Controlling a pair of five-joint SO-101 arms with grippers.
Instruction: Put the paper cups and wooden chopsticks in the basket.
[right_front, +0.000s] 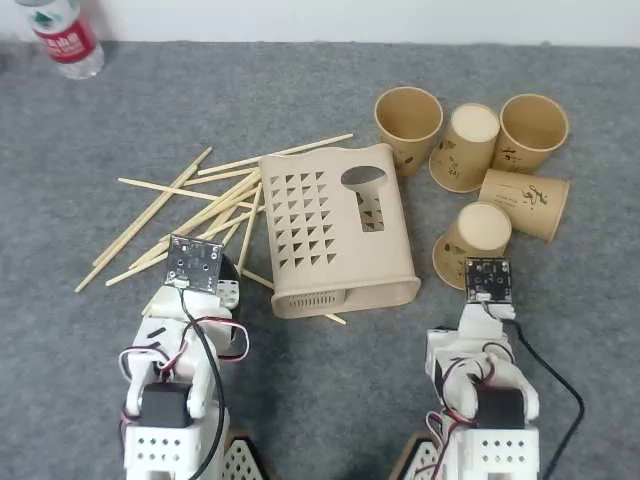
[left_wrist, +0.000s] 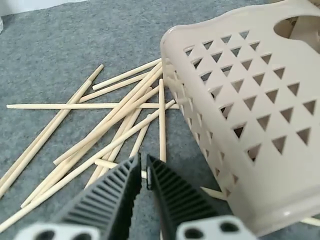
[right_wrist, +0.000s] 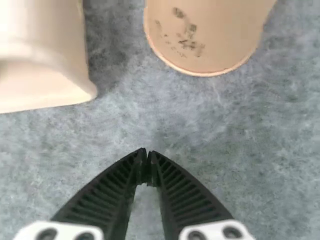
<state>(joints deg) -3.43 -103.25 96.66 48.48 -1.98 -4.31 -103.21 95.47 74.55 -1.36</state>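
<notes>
Several wooden chopsticks (right_front: 190, 215) lie scattered on the grey carpet left of the beige basket (right_front: 335, 230), which lies tipped over with a perforated wall facing up. Several paper cups (right_front: 500, 170) cluster to the basket's right: some upright, some inverted, one on its side. My left gripper (left_wrist: 143, 167) is shut and empty, just short of the chopsticks (left_wrist: 115, 120), with the basket (left_wrist: 250, 100) beside it. My right gripper (right_wrist: 146, 157) is shut and empty over bare carpet. Ahead of it stands the nearest cup (right_wrist: 207, 35), with a basket corner (right_wrist: 40, 60) off to the side.
A plastic bottle (right_front: 62, 35) with a red label lies at the far left corner by the wall. A few chopsticks run under the basket, one poking out at its near edge (right_front: 335, 319). Bare carpet stretches between the two arms.
</notes>
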